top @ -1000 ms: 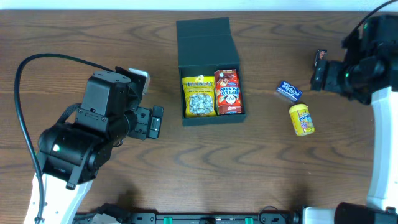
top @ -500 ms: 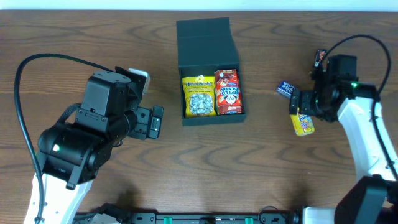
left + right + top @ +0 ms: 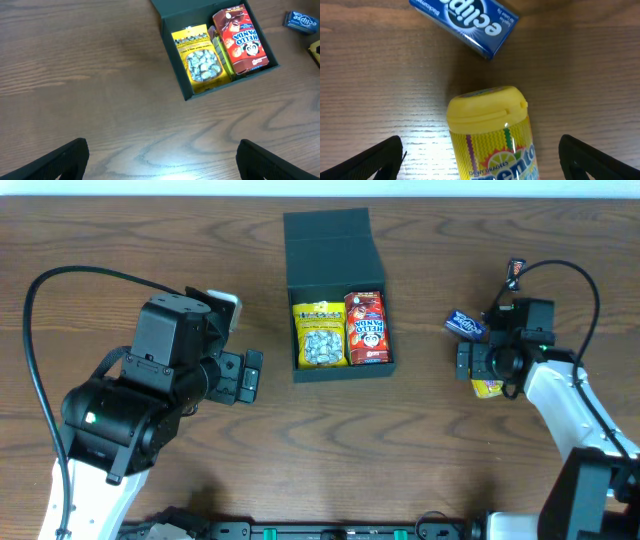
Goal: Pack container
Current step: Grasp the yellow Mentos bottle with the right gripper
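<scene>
The right gripper [image 3: 480, 152] hangs low over the yellow mint bottle [image 3: 490, 135]. Its jaws are spread wide and empty, one finger on each side of the bottle with bare wood showing between. The bottle lies flat on the table [image 3: 200, 240] with its long axis running straight away from the wrist. Its cap end points at a blue gum pack [image 3: 465, 17], which is near the cap but not touching it. So the fingers stand across the bottle's narrow width, which looks to me the right way to close on it.

The container [image 3: 340, 374] sits mid-table with its lid [image 3: 327, 242] folded back away from the robot. It is well apart from the bottle, off to the right gripper's left. Inside, a yellow packet [image 3: 319, 335] and a red box [image 3: 366, 328] lie side by side and cover most of the floor, so I'd guess the bottle has to go on top.

The left gripper [image 3: 162, 160] is wide and empty too, on the container's other side. The right arm is plainly nearer the bottle.
</scene>
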### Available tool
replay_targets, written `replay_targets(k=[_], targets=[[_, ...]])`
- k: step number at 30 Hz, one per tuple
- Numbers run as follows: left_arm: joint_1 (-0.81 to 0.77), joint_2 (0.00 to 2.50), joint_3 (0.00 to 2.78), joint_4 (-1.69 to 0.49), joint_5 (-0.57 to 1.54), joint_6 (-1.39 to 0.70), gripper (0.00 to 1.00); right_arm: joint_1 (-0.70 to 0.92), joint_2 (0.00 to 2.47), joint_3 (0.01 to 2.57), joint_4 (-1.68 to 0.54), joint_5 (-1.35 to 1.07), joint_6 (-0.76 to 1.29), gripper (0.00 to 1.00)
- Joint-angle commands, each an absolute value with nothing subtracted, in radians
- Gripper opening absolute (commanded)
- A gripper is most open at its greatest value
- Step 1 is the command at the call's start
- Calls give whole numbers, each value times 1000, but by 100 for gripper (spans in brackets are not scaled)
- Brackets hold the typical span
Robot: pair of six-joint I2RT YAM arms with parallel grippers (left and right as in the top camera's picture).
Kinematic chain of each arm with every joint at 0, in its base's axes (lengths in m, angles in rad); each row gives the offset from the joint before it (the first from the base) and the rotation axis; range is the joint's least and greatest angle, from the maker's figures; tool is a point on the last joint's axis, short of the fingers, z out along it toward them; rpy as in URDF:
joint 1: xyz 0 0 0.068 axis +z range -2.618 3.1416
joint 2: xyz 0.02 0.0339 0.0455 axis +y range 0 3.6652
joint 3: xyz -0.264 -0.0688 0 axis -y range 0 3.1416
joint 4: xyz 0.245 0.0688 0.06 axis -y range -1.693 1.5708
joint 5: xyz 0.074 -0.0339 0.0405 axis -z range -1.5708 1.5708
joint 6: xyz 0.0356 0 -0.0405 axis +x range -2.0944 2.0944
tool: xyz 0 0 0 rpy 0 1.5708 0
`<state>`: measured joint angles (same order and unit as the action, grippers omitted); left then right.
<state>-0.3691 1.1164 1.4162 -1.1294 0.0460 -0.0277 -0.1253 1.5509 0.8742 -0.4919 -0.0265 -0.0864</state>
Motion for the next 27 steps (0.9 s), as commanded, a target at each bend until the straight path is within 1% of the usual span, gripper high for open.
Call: replay_targets(k=[1,8,10,12,14,15,18,19,22,25,27], targets=[[-367,1112,1430,-1134,45,-22,95,-130,1589,857,-463,-27,-102,97],[-367,1112,1430,-1134,45,-22,95,-130,1687,856,-429,-27,-102,96],[-367,1112,1430,-1133,45,-22,95,-130,1700,856,-429,-27,-101,92],[-367,1112,1430,-1133,45,-22,95,-130,1704,856,-427,-27,-91,83],[-367,1112,1430,-1133,45,-22,95,-130,1704,857,-419,-27,-90,72],[-367,1112,1430,-1133,45,-22,95,-130,1704,857,-418,-27,-81,64],[-367,1112,1430,-1134,45,-22,95,-130,1704,857,-418,-27,-79,47],[-367,1112,1430,-1134,45,-22,95,-130,1704,857,-418,-27,-79,43],[-367,1112,1430,-1133,45,-22,95,-130,1703,857,-414,-35,-53,42],[-367,1112,1430,-1134,45,-22,95,-130,1703,858,-409,-46,25,47],[-367,1112,1430,-1133,45,-22,95,-130,1703,868,-404,-114,41,46]])
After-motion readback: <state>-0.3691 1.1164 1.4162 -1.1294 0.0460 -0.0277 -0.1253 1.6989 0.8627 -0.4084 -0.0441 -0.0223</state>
